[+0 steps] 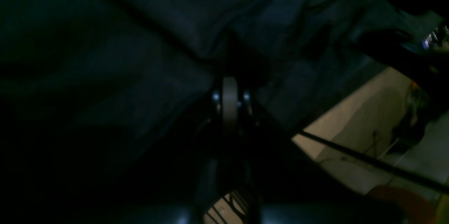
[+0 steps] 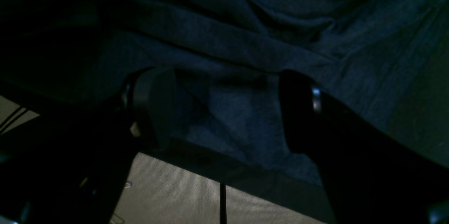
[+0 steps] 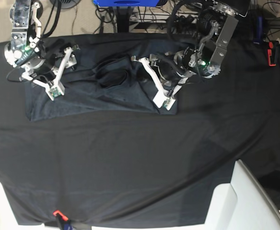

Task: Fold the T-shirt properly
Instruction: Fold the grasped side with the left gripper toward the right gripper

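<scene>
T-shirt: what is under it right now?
The T-shirt lies on the black tablecloth, which shows all round it. Whatever sits beneath the shirt's own layers is covered, and the table under the cloth cannot be seen.

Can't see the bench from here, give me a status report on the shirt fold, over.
Left gripper shut, empty above the T-shirt. Right gripper open, jaws straddling the shirt. Shirt bunched on black tablecloth. Nothing in the way.
</scene>
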Action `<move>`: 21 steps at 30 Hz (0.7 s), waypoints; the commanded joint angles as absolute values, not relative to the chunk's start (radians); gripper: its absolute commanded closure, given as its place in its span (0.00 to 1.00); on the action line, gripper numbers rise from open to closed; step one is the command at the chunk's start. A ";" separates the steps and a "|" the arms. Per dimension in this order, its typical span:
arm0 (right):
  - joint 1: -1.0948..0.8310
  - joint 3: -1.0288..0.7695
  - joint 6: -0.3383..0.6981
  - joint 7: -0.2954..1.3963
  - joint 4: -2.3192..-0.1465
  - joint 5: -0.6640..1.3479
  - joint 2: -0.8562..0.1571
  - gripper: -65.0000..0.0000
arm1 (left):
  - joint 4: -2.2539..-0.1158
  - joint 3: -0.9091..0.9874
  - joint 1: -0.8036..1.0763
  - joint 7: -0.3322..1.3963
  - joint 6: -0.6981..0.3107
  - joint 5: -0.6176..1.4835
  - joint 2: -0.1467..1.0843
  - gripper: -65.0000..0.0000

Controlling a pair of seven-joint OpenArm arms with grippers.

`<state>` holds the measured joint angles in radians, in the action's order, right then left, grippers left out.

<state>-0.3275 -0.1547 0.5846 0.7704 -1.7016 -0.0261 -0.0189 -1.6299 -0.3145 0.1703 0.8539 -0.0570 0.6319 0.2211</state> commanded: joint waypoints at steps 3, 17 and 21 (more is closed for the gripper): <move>-0.323 -0.159 0.585 0.756 -1.718 -0.018 -0.022 0.35 | -1.632 -0.315 0.145 0.842 -0.048 0.651 0.222 1.00; -0.320 -0.159 0.585 0.756 -1.718 -0.018 -0.022 0.35 | -1.458 -0.456 0.027 0.843 -0.050 0.654 0.176 1.00; -0.320 -0.160 0.585 0.756 -1.718 -0.018 -0.022 0.35 | -1.403 -0.467 -0.010 0.843 -0.050 0.654 0.139 1.00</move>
<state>-0.3271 -0.1574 0.5846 0.7700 -1.7016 -0.0261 -0.0185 -1.3853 -0.4679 0.0040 0.8543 -0.0483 0.6403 0.1452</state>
